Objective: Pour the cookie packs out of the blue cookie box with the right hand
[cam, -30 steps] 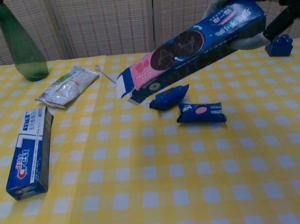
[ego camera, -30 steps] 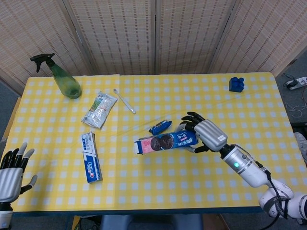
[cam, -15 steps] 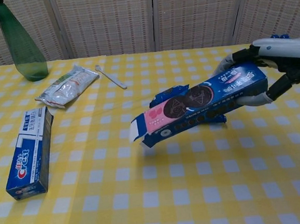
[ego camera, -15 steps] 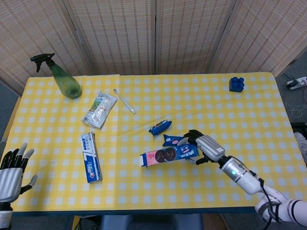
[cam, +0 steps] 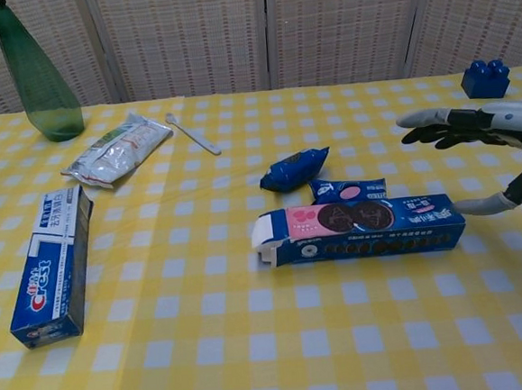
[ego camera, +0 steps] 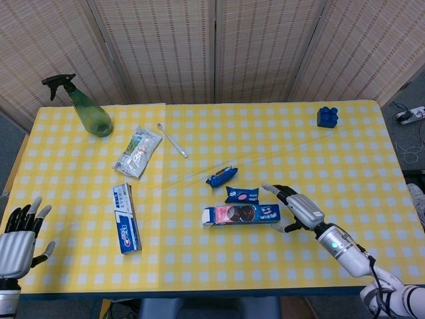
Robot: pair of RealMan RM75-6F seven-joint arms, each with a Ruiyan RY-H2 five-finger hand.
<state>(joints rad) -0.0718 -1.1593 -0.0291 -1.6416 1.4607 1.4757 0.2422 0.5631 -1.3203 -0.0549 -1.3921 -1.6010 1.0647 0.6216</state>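
The blue cookie box (ego camera: 241, 214) (cam: 361, 229) lies flat on the yellow checked table, its open flap end pointing left. Two blue cookie packs lie just behind it: one (ego camera: 242, 195) (cam: 348, 189) close against the box, the other (ego camera: 222, 176) (cam: 295, 169) a little farther back and left. My right hand (ego camera: 297, 208) (cam: 488, 145) is at the box's right end with its fingers spread apart, holding nothing. My left hand (ego camera: 18, 237) hangs off the table's front left corner, fingers apart and empty; the chest view does not show it.
A Crest toothpaste box (ego camera: 125, 218) (cam: 52, 265) lies front left. Behind it are a silver pouch (ego camera: 138, 151) (cam: 116, 149), a white toothbrush (ego camera: 172, 139) (cam: 193, 133) and a green spray bottle (ego camera: 86, 107) (cam: 33, 75). A blue toy block (ego camera: 327, 116) (cam: 485, 78) sits far right.
My right hand lowered the tilted cookie box onto the table in front of the two packs and let go of it; its fingers now stand apart. The left hand barely moved.
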